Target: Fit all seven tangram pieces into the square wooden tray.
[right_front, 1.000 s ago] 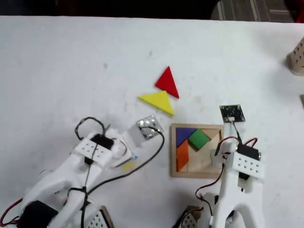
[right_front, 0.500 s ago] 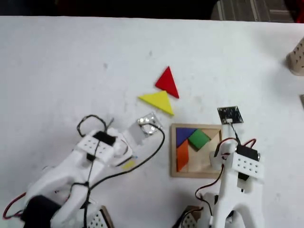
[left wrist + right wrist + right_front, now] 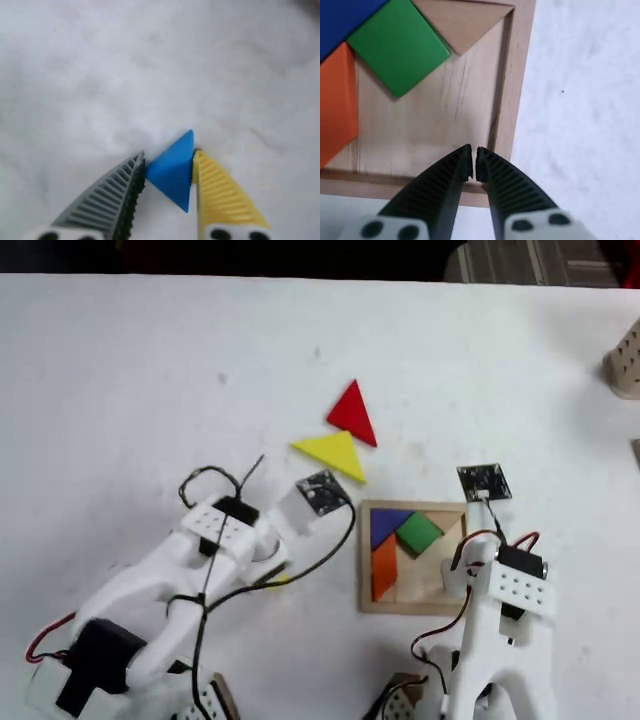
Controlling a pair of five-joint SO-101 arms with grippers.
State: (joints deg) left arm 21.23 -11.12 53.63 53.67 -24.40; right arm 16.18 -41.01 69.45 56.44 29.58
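While the left gripper (image 3: 168,156) is clamped on a small blue triangle (image 3: 172,175) above the white table (image 3: 150,370) left of the square wooden tray (image 3: 415,607), the right gripper (image 3: 474,159) sits closed over the tray's rim; blue piece (image 3: 388,523), green square (image 3: 420,533), orange piece (image 3: 384,568) lie inside; red triangle (image 3: 351,412), yellow triangle (image 3: 334,453) lie outside, just beside each other.

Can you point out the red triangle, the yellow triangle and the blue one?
red triangle (image 3: 352,416): high view, centre of its face.
yellow triangle (image 3: 336,453): high view, centre of its face.
blue triangle (image 3: 172,170): left wrist view, centre of its face.
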